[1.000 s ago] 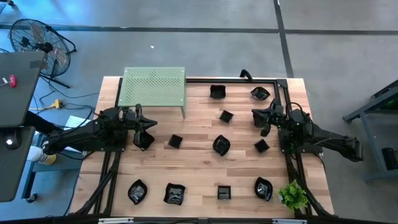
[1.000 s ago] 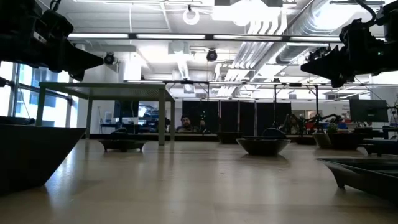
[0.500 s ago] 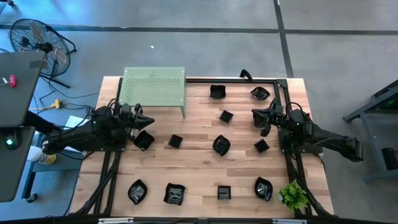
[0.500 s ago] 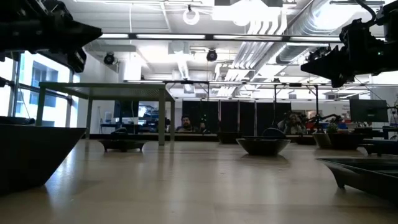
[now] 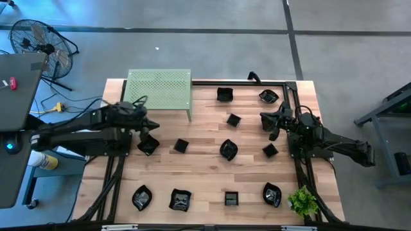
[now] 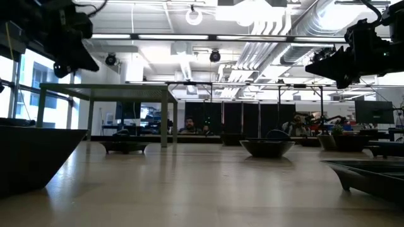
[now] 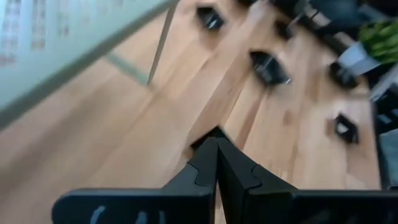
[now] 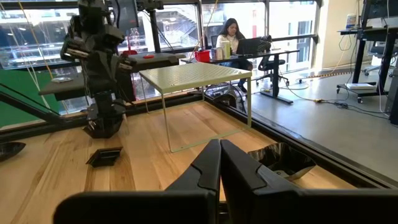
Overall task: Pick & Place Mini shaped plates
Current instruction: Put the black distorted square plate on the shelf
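Several tiny glossy black plates lie scattered on the wooden table [image 5: 205, 170], each flat on its base. My left gripper [image 5: 149, 130] is shut and empty. It hangs above the table's left side, just over a black plate [image 5: 148, 146], with its tips [image 7: 216, 134] slanting down. My right gripper [image 5: 272, 128] is also shut and empty [image 8: 219, 144]. It hovers at the right side between a small square plate [image 5: 234, 119] and another plate [image 5: 270, 151]. More plates sit along the near edge [image 5: 180, 200] and the far edge [image 5: 224, 95].
A pale green perforated rack [image 5: 159, 90] stands on thin legs at the far left of the table. A small green plant [image 5: 303, 202] sits at the near right corner. A black frame [image 5: 290, 96] runs along the far and right edges. A person [image 8: 233, 31] sits at a desk beyond the table.
My left arm has kept its gripper in nearly the same place. Its gripper has tipped from pointing level toward the right to slanting downward over the plate. The fingers have stayed shut. The right arm and the plates have kept still.
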Robot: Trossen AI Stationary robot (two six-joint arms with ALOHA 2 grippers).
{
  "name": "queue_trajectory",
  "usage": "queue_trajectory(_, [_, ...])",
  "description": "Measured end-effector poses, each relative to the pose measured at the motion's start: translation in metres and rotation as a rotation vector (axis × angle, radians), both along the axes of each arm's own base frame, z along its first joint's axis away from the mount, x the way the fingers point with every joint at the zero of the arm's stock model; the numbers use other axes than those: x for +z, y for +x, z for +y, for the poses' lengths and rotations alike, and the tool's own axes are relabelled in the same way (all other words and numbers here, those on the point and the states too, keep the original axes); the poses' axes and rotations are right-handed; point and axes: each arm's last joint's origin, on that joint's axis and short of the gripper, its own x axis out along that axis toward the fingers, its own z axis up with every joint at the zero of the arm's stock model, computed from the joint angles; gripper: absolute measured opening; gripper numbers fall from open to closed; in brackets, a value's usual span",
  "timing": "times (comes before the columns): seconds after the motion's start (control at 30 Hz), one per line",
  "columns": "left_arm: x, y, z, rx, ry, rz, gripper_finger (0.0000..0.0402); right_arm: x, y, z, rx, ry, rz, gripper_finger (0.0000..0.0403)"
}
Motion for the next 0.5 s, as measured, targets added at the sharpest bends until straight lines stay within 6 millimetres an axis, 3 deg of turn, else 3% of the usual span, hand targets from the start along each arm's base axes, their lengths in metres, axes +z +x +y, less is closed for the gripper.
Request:
queue_trajectory(0.23, [-0.010,0.005,-0.002,0.008,-0.176,0.175,0.0001,0.000,0.000,0.000,0.000,0.000,0.000,0.0005])
queue_trajectory(0.5, [-0.021,-0.001,-0.020,-0.072,-0.248,0.351,0.0001,0.000,0.000,0.000,0.000,0.000,0.000,0.0005])
